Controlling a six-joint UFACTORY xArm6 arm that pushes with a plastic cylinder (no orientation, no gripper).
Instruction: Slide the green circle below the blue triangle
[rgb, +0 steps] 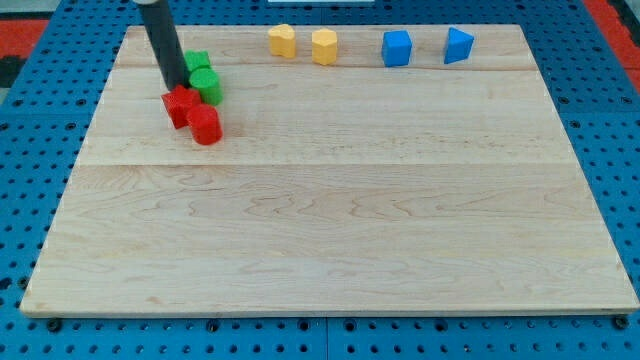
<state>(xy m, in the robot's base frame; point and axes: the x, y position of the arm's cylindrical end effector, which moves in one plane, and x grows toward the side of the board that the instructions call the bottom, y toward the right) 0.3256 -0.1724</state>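
The green circle (206, 85) sits at the board's upper left, touching a second green block (197, 63) just above it. The blue triangle (458, 45) sits at the view's upper right near the board's top edge. My tip (177, 87) stands just left of the green circle, close against it, and right above a red block (181, 106). The rod hides part of the upper green block.
A red cylinder (205, 126) lies below the green circle, touching the other red block. Two yellow blocks (283, 41) (324, 46) and a blue cube (397, 48) line the top edge. The wooden board (330, 220) lies on a blue pegboard.
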